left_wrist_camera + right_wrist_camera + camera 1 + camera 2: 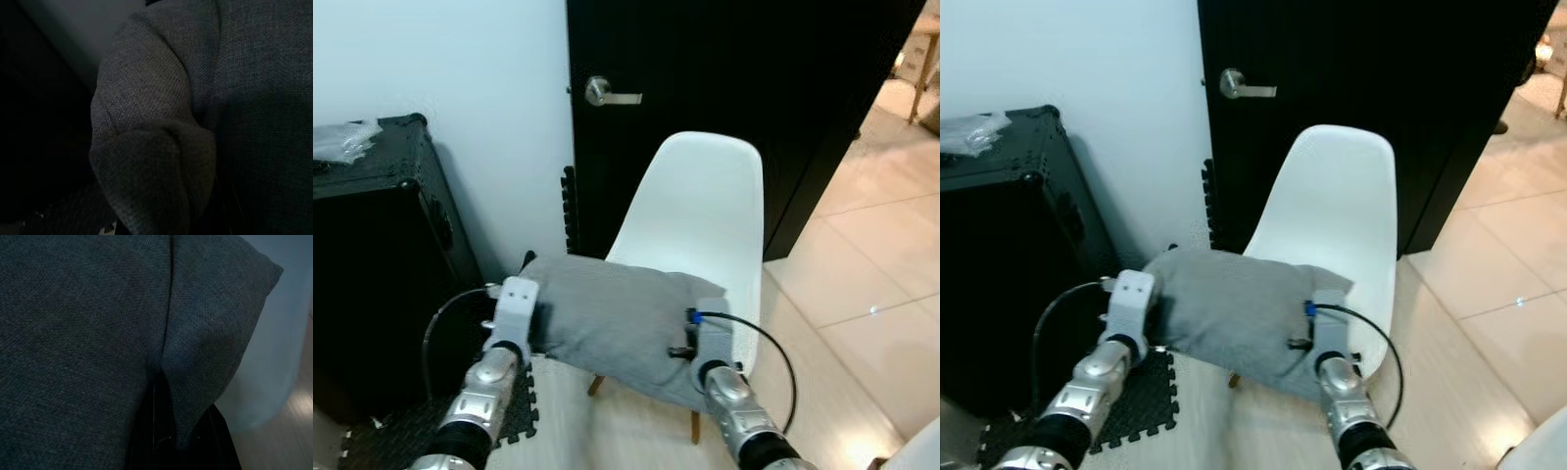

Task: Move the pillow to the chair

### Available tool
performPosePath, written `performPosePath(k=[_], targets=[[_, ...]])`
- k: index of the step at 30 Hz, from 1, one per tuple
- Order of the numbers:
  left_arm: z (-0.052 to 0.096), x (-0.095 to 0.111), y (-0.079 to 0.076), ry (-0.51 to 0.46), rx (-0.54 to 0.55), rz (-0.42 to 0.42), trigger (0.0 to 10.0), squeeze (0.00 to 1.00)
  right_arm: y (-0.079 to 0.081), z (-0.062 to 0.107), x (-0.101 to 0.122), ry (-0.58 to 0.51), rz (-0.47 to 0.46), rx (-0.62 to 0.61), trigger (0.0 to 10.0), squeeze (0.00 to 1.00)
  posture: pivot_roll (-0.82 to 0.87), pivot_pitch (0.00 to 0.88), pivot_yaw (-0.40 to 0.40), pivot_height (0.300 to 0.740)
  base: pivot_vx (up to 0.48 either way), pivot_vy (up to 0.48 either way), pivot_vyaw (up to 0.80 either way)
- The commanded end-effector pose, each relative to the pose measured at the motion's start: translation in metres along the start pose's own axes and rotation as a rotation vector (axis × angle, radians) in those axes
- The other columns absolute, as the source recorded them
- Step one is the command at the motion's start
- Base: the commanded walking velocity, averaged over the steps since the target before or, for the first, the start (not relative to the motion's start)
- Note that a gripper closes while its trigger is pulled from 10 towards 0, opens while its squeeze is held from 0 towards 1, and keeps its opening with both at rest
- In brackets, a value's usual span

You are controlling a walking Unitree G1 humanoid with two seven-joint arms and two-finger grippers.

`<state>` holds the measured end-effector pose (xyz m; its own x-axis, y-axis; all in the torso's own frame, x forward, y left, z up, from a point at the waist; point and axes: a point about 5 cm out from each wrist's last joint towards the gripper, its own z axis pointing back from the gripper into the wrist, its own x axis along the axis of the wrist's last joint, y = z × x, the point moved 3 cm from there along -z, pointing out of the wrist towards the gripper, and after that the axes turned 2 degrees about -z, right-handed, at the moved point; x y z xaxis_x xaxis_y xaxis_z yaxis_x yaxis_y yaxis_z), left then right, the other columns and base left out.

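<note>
A grey pillow (617, 318) hangs over the front of the white chair (705, 206), held up above the seat. My left gripper (529, 315) holds the pillow's left end and my right gripper (703, 338) its right end. The fabric is pinched between both pairs of fingers. In the left wrist view the grey cloth (161, 122) is bunched close to the camera. In the right wrist view the cloth (88, 333) is pinched into a fold, with the pale chair seat (274, 357) beyond it.
A black case (372, 255) with a plastic bag (342, 137) on top stands against the white wall at left. Behind the chair is a black door (724, 59) with a metal handle (607, 95). A dark foam mat (431, 431) lies below left; a tiled floor (871, 294) stretches to the right.
</note>
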<state>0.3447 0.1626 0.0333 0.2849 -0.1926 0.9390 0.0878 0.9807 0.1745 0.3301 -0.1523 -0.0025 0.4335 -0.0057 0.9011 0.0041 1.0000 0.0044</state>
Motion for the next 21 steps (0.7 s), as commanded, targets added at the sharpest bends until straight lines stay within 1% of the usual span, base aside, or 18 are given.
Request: performPosePath(k=[1, 9, 14, 21], targets=[[-0.0009, 0.0065, -0.007, -0.024, -0.021, -0.011, 10.0, 0.0, -0.0044, -0.0012, 0.0066, -0.025, -0.001, -0.016, 10.0, 0.0, 0.0, 0.039, 0.006, 0.74, 0.3, 0.0, -0.8], [-0.0006, 0.0076, -0.0083, -0.027, -0.026, -0.014, 10.0, 0.0, -0.0083, -0.0009, 0.0062, -0.022, -0.011, -0.038, 10.0, 0.0, 0.0, 0.039, 0.01, 0.74, 0.304, 0.0, -0.8], [-0.0006, 0.0081, -0.0099, -0.029, -0.032, -0.015, 10.0, 0.0, -0.0098, -0.0007, 0.0059, -0.021, 0.005, -0.046, 10.0, 0.0, 0.0, 0.042, 0.013, 0.74, 0.304, 0.0, 0.0], [-0.0004, 0.0085, -0.0097, -0.029, -0.031, -0.014, 10.0, 0.0, -0.0097, -0.0009, 0.0077, -0.028, -0.006, -0.045, 10.0, 0.0, 0.0, 0.046, 0.011, 0.74, 0.302, 0.0, 0.0]])
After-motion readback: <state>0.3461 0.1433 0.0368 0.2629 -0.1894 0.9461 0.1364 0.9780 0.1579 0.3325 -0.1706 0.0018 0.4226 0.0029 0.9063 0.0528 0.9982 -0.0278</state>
